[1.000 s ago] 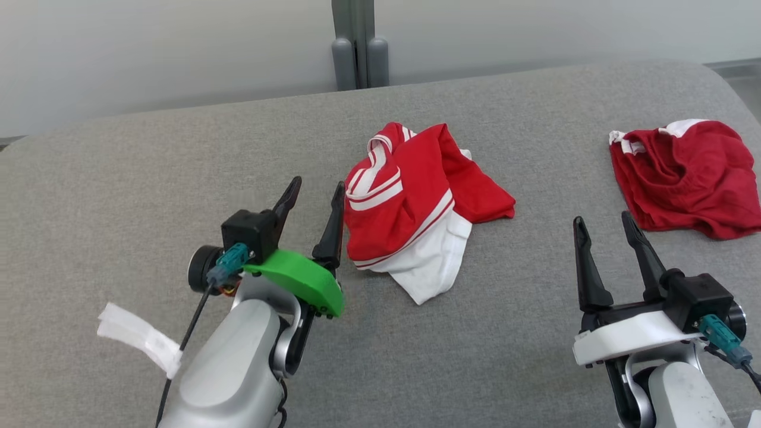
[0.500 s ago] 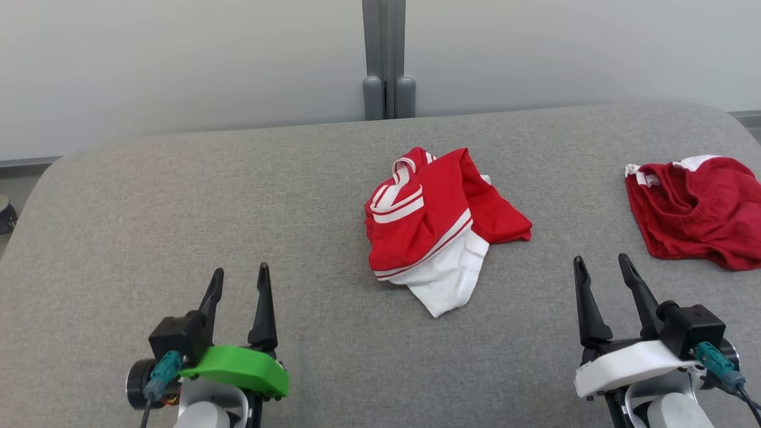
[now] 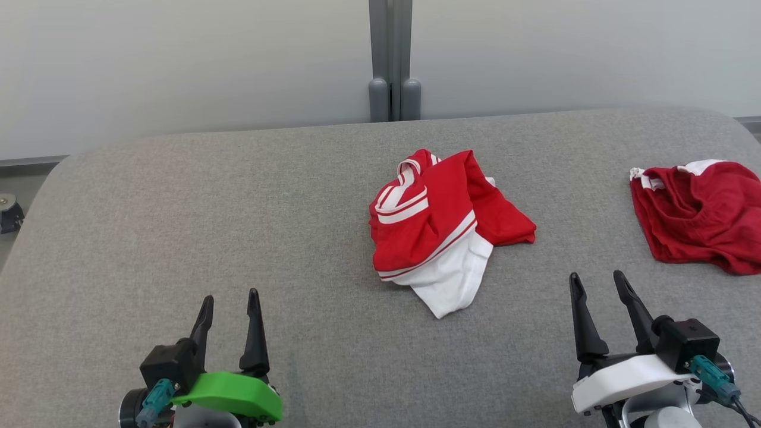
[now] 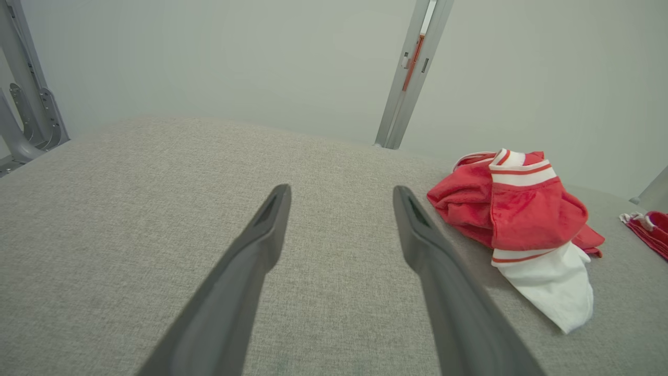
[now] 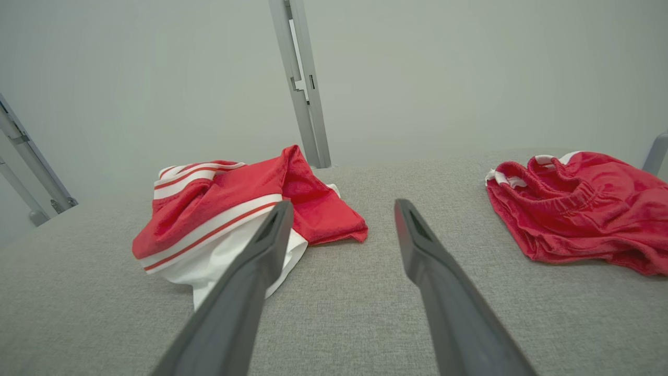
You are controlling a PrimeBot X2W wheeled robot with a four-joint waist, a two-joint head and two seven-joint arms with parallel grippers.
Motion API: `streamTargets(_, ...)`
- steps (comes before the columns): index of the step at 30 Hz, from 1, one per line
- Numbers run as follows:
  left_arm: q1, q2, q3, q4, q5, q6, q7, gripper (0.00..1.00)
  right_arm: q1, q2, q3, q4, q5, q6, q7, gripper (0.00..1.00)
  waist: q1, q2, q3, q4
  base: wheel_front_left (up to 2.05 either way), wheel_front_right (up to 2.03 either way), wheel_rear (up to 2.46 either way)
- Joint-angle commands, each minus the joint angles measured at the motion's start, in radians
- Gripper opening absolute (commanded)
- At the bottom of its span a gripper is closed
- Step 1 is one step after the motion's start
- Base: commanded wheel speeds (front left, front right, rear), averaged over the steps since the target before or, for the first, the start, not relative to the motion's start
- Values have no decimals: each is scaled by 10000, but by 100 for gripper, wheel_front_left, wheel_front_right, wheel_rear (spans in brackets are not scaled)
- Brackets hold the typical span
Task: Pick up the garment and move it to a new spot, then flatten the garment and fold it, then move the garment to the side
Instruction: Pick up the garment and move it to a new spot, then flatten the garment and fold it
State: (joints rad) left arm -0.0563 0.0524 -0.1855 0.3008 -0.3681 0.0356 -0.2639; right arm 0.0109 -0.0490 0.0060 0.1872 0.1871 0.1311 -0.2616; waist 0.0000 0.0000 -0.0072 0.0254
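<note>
Near the middle of the grey padded surface (image 3: 208, 208), a little toward its far edge, lies the garment (image 3: 443, 229). It is crumpled in a heap: bright red cloth on top, white bands edged with red stripes across it, and a white sleeve spilling out toward the near edge.

My left gripper (image 3: 230, 295) is by the near edge on the left side, well apart from the garment. Its two dark fingers are spread wide and hold nothing. In my left wrist view bare grey fabric shows between them, and the garment lies off to the right.

My right gripper (image 3: 596, 275) is by the near edge on the right side, just as wide open and empty, its fingers pointing toward the far edge. In my right wrist view one finger crosses in front of the white sleeve, but the head view shows them apart.

A darker red garment (image 3: 698, 217) with a little white trim lies bunched at the right edge, well apart from the striped one. Behind the far edge a grey upright post (image 3: 390, 59) stands against a pale wall.
</note>
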Motion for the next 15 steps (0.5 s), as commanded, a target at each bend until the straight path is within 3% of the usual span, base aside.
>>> streamTargets(1,158,1,67,35,55,-46,-2,100,-51,-23,20,10,-50,-6,-41,100,0,0,2,-6,0,0,0)
streamTargets(15,-7,-13,-45,163,-27,-56,-3,100,-136,-23,-2,74,-130,-6,-41,100,0,0,57,3,0,0,0)
